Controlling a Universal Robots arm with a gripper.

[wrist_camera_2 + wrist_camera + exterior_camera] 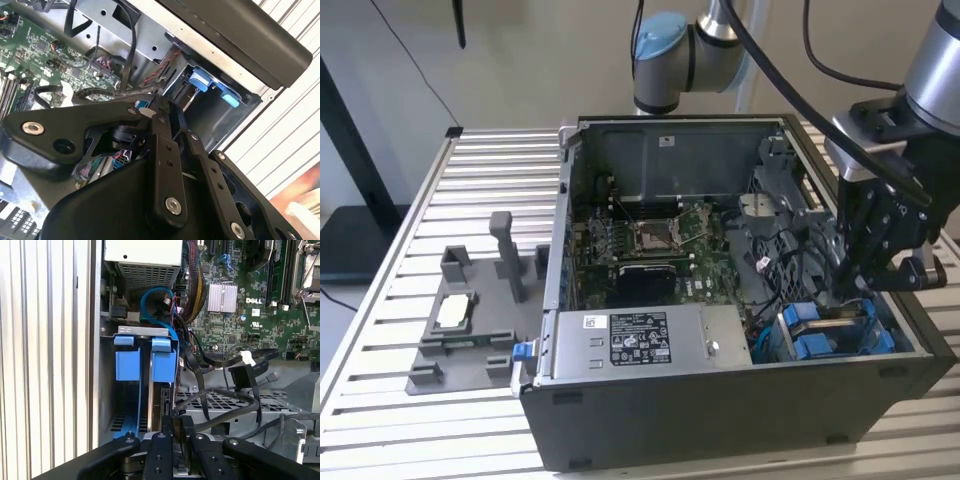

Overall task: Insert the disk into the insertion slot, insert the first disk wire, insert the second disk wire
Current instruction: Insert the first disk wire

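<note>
- Working in the case [720, 410] corner at the exterior view's right: case wall close on one side, loose black cables [236, 380] on the other.
- My pincer [178, 423] is clamped on the disk [162, 400], edge-on at the insertion slot [128, 362].

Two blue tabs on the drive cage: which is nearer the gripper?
The motherboard-side tab, next to the cables and closer to the gripper. The other tab sits by the case wall.

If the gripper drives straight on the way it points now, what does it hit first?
Probably the disk, standing edge-on in the insertion slot just ahead of the gripper. Black cables run close beside that line. Depth is unclear, so this is not certain.
</note>
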